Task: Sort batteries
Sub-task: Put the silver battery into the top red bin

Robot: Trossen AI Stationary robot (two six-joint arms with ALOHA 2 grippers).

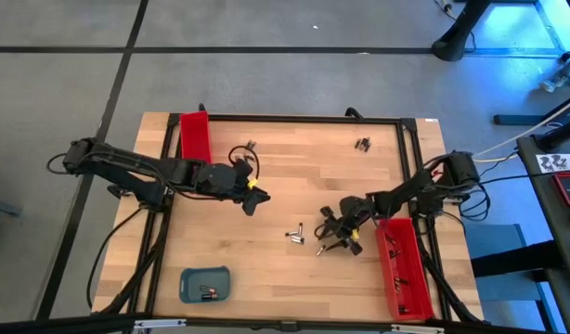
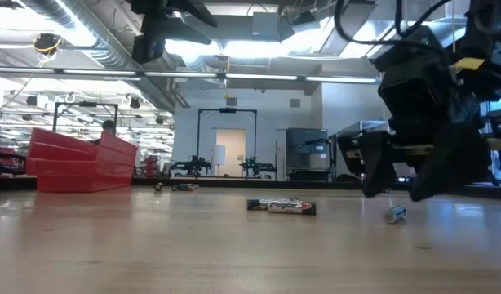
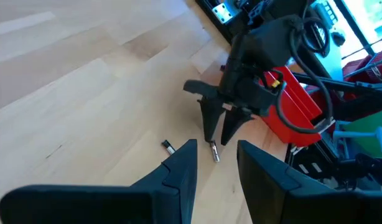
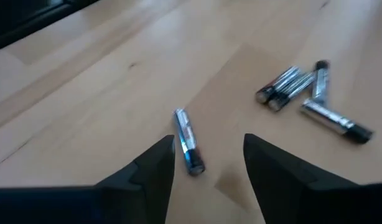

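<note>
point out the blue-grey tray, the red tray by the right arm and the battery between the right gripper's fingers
blue-grey tray point(image 1: 188, 286), high view, its bare left floor
red tray point(image 1: 403, 278), high view, its floor, by the right arm
battery point(image 4: 188, 148), right wrist view, mid-body, lying on the table

The right gripper point(image 1: 338, 237) hangs low at five o'clock of the counter's point(image 1: 294, 176) middle, fingers point(image 4: 153, 168) parted, holding nothing. The left gripper point(image 1: 253, 199) hovers at nine o'clock, fingers point(image 3: 181, 168) apart, pointing toward three o'clock.
</note>
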